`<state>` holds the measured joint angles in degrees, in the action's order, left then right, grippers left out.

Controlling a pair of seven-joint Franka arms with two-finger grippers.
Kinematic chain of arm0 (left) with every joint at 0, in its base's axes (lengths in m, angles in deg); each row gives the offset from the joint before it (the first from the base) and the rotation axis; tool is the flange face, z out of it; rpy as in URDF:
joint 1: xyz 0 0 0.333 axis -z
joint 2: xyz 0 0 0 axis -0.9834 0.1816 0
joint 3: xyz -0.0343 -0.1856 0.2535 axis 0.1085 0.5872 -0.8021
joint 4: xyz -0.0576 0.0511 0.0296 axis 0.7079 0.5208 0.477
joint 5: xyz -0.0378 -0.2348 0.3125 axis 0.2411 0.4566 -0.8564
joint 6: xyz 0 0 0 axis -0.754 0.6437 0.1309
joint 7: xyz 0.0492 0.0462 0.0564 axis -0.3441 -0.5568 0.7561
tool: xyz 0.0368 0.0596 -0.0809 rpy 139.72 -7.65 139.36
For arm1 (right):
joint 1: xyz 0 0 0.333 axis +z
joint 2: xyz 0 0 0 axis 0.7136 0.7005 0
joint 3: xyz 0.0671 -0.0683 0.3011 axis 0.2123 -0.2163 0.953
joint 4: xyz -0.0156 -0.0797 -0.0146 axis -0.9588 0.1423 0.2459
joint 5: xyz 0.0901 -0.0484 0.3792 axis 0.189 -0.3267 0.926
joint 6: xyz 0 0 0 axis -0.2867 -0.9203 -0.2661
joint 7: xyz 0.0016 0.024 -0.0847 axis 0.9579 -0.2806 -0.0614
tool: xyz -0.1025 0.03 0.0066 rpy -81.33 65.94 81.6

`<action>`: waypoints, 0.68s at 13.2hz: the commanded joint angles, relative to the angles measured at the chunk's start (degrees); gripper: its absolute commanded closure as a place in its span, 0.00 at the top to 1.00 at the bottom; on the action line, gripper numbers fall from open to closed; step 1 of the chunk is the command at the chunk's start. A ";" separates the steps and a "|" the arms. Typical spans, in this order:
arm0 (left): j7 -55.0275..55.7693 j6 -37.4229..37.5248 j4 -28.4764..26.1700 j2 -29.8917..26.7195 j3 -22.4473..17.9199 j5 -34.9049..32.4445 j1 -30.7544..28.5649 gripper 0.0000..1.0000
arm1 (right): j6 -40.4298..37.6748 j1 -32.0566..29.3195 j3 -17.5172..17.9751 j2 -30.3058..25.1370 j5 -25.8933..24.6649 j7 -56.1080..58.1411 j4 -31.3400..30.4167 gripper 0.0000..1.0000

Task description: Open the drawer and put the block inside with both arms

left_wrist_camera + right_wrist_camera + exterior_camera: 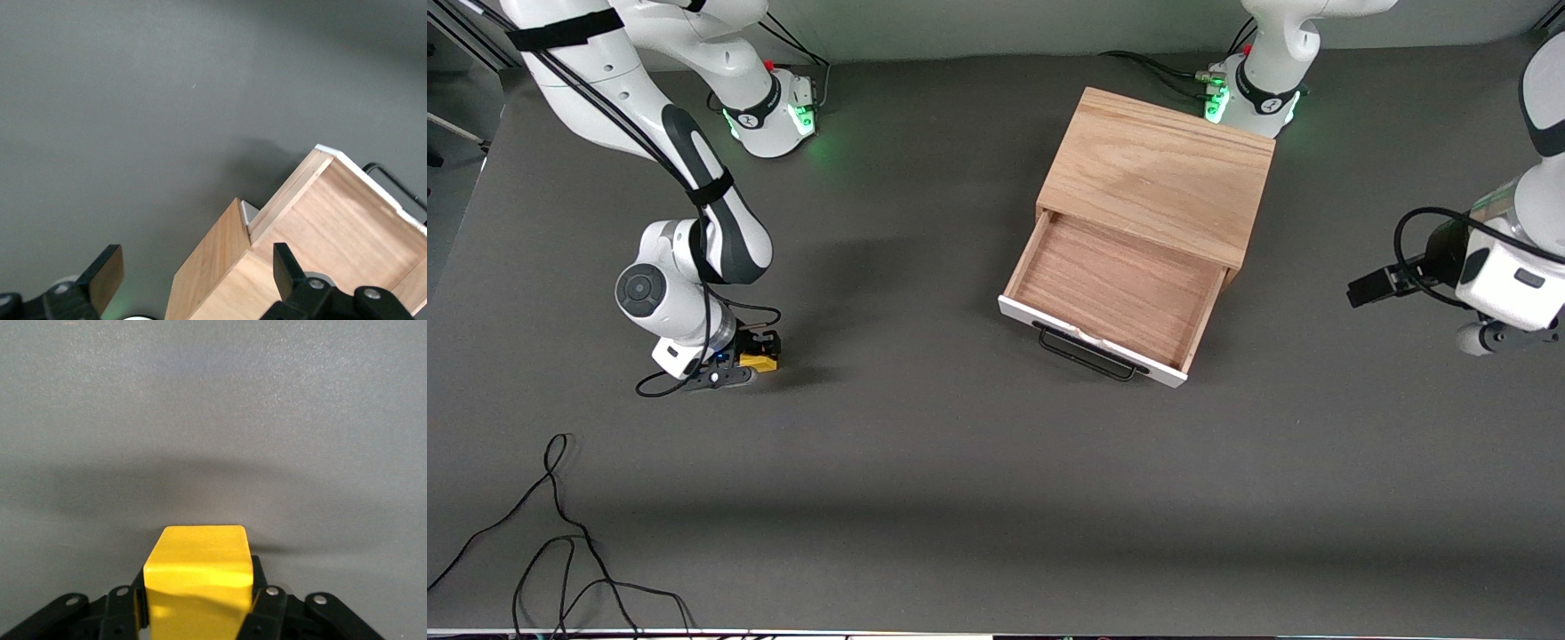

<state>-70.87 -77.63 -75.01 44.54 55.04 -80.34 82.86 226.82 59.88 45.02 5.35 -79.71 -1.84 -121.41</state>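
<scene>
The small yellow block (760, 361) (199, 573) lies on the grey table toward the right arm's end. My right gripper (754, 354) (199, 607) is down at the table and shut on it, one black finger against each side. The light-wood cabinet (1160, 173) (213, 267) stands near the left arm's base. Its drawer (1089, 342) (373, 190) is pulled out toward the front camera, and I see nothing in it. A black wire handle (1089, 356) runs along its white front panel. My left gripper (1371, 286) (197, 270) hangs open and holds nothing, in the air beside the cabinet at the left arm's end.
Loose black cables (560, 533) lie on the table close to the front camera at the right arm's end. The two arm bases (769, 107) (1249, 93) stand along the table's edge farthest from the camera. Bare grey tabletop (889, 356) separates the block from the drawer.
</scene>
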 commanded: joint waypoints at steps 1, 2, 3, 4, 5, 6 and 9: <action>-4.60 -2.93 -7.37 -5.67 -1.48 0.09 -0.08 1.00 | -5.55 0.33 -0.28 -2.59 1.15 1.04 2.88 0.17; -6.70 -2.84 -7.64 -6.11 -1.75 0.09 -0.08 1.00 | -10.20 0.33 -0.28 -3.03 1.15 0.61 5.87 0.17; -7.85 -3.19 -7.64 -6.12 -2.28 -0.08 0.10 1.00 | -15.29 0.33 -0.28 -3.04 1.15 0.43 9.20 0.17; -7.95 -3.80 -7.56 -5.86 -2.54 -0.17 0.45 1.00 | -19.69 0.33 -0.19 -2.95 1.15 0.34 12.45 0.17; -8.04 -4.59 -7.56 -5.68 -2.55 -0.34 0.63 1.00 | -22.95 0.68 -0.11 -3.21 1.15 -0.01 15.62 0.17; -8.74 -6.43 -7.47 -5.59 -2.55 -0.35 0.71 1.00 | -27.77 1.73 -0.10 -3.91 1.33 -0.54 19.13 0.17; -15.49 -6.10 -7.03 -5.77 -2.55 -0.35 0.19 1.00 | -41.92 7.43 -0.02 -4.36 1.68 -7.46 32.65 0.17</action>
<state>-81.97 -83.11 -80.70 40.42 52.99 -80.39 82.90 193.37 63.24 45.27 0.76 -78.69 -4.42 -97.53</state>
